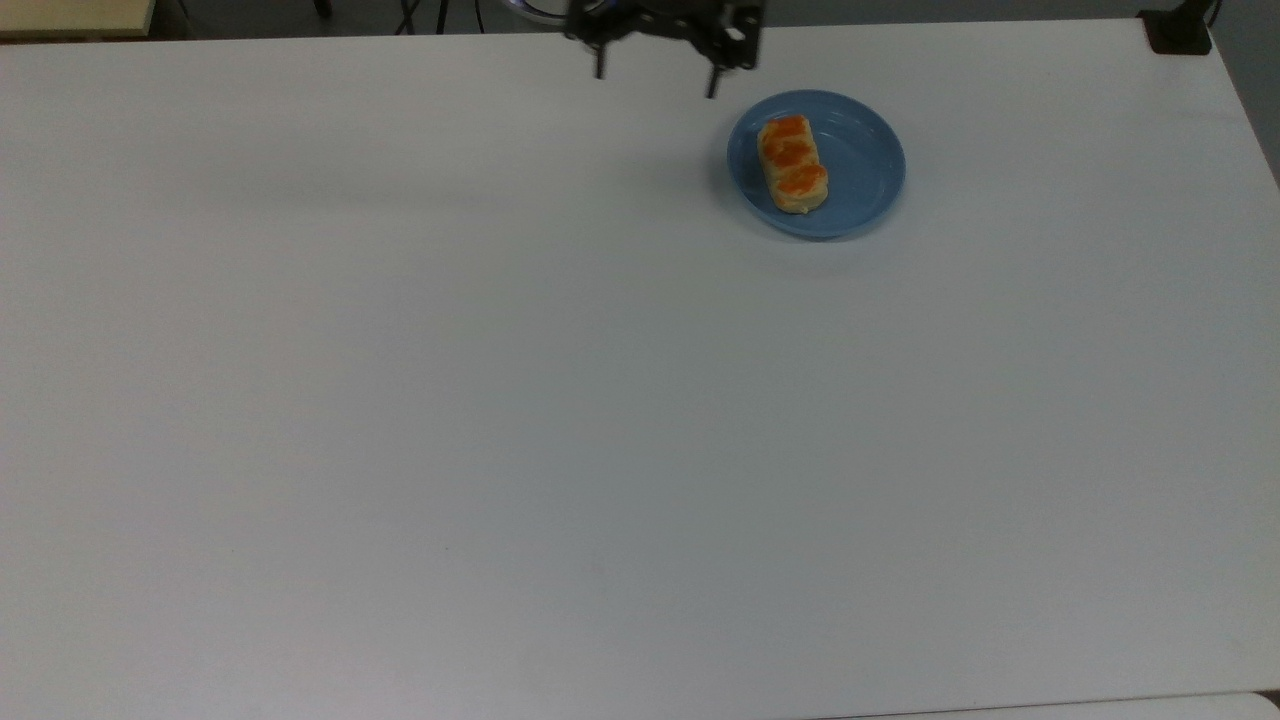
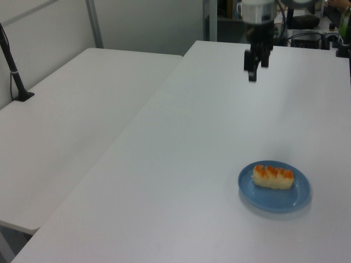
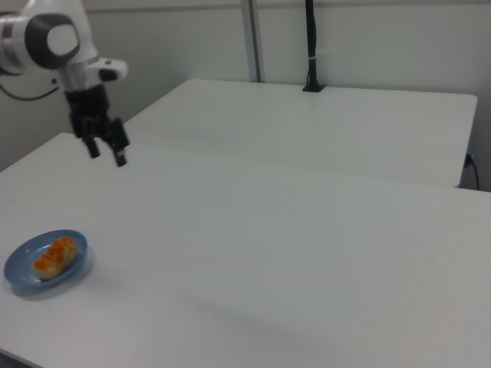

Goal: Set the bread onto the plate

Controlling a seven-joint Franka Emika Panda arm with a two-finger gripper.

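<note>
The bread [image 1: 793, 165], a pale-yellow bun with orange-glazed lumps, lies on the blue plate [image 1: 860, 170] near the top view's upper right. It also lies on the plate [image 2: 279, 197] as the bread [image 2: 272, 177] in the left view, and on the plate [image 3: 23, 268] as the bread [image 3: 54, 257] in the right view. My gripper [image 1: 655, 82] hangs high above the table, open and with nothing in it, off to the plate's left in the top view. In the left view the gripper [image 2: 255, 68] is far behind the plate; in the right view the gripper [image 3: 107, 153] hangs above and behind it.
The white table [image 1: 500, 400] spreads wide around the plate. A second white table [image 2: 66, 120] adjoins it on the left view's left, with a black post [image 2: 13, 71] clamped on it. A black clamp [image 1: 1180, 30] sits at the top view's upper-right corner.
</note>
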